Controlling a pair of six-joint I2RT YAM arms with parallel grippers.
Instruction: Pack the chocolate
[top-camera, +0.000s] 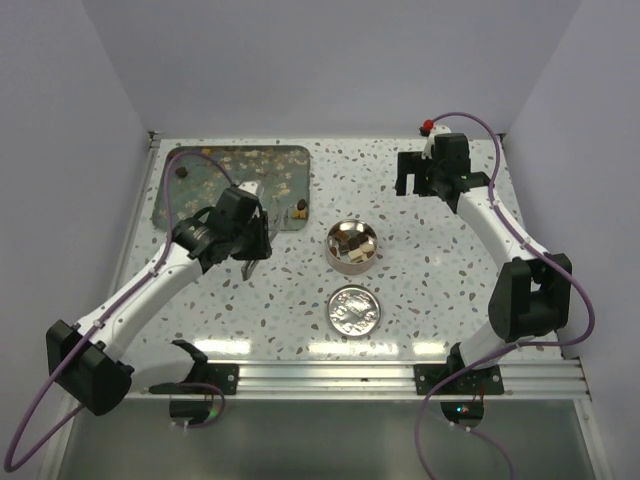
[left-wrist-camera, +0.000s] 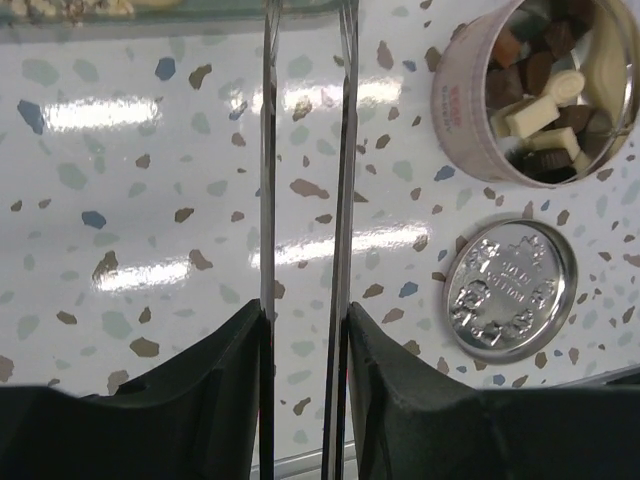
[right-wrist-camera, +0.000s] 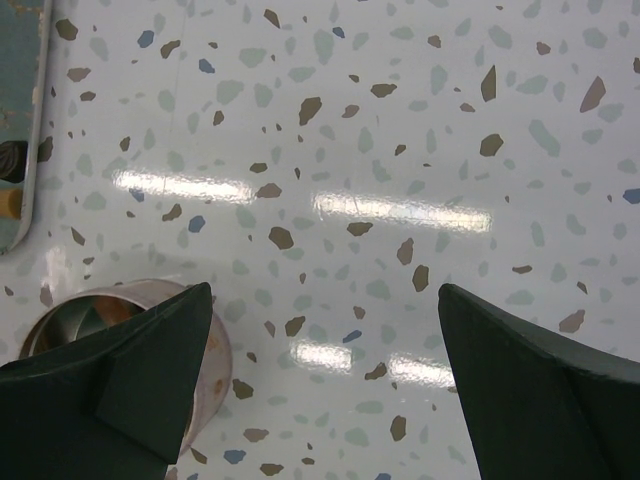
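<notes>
Like your top view, the left wrist view shows the round pink-walled metal tin (left-wrist-camera: 455, 90) piled with dark and cream chocolate lumps (left-wrist-camera: 540, 105). Its embossed silver lid (left-wrist-camera: 510, 290) lies beside it. The left gripper (left-wrist-camera: 305, 60) holds tongs, their 2 thin arms narrowly apart, tips cropped. The right gripper (right-wrist-camera: 322, 300) gapes wide.
</notes>
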